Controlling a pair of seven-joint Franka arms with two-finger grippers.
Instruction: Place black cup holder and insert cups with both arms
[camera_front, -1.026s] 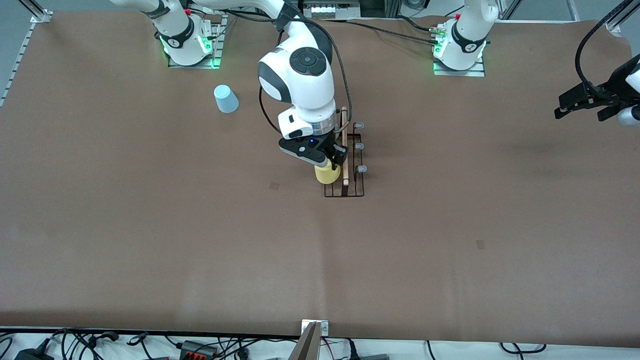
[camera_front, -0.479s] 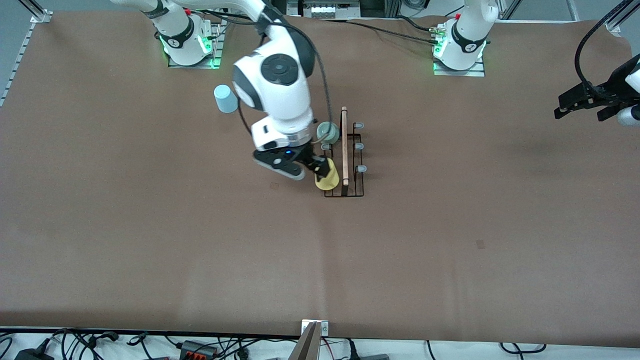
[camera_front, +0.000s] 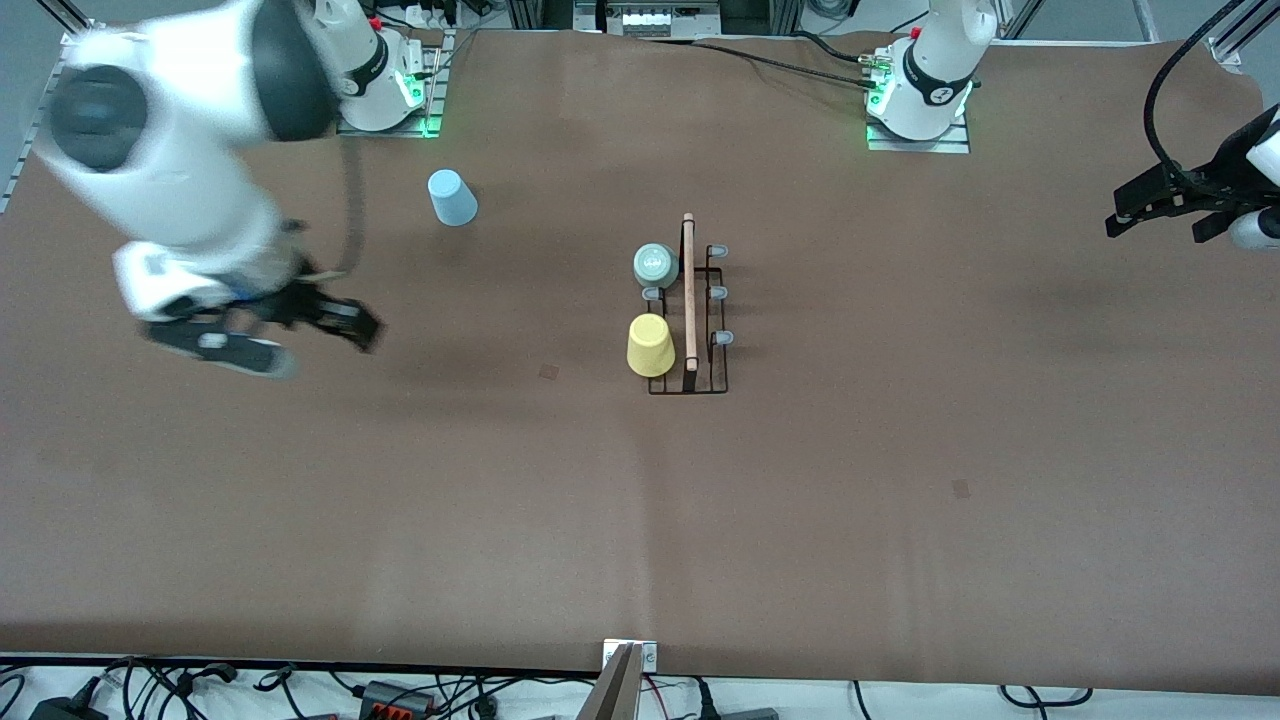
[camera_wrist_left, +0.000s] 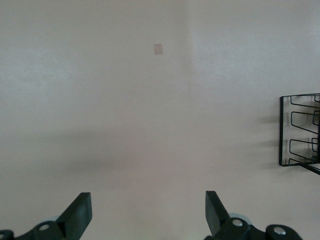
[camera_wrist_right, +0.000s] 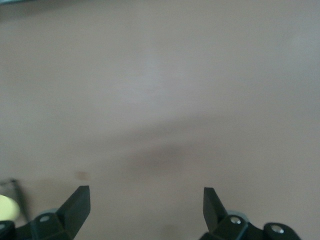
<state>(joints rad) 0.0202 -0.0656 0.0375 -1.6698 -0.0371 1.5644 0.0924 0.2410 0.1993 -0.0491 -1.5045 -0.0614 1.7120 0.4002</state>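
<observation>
The black cup holder (camera_front: 704, 330) stands mid-table with its wooden rod on top; its edge also shows in the left wrist view (camera_wrist_left: 298, 131). A yellow cup (camera_front: 650, 345) sits upside down on the holder's peg nearest the front camera, on the side toward the right arm's end. A mint green cup (camera_front: 655, 264) sits on the farthest peg of that row. The light blue cup (camera_front: 452, 197) stands on the table toward the right arm's end. My right gripper (camera_front: 350, 322) (camera_wrist_right: 145, 207) is open and empty over bare table. My left gripper (camera_front: 1155, 225) (camera_wrist_left: 147, 210) waits, open and empty, at the left arm's end.
Both arm bases (camera_front: 380, 80) (camera_front: 920, 100) stand along the edge of the table farthest from the front camera. Cables and plugs (camera_front: 400, 690) lie beside the table edge nearest that camera. A small dark patch (camera_front: 549, 371) marks the brown tabletop beside the holder.
My right gripper opened, left the yellow cup on its peg, and swung fast toward the right arm's end of the table. The mint green cup came into view. The left arm stayed still.
</observation>
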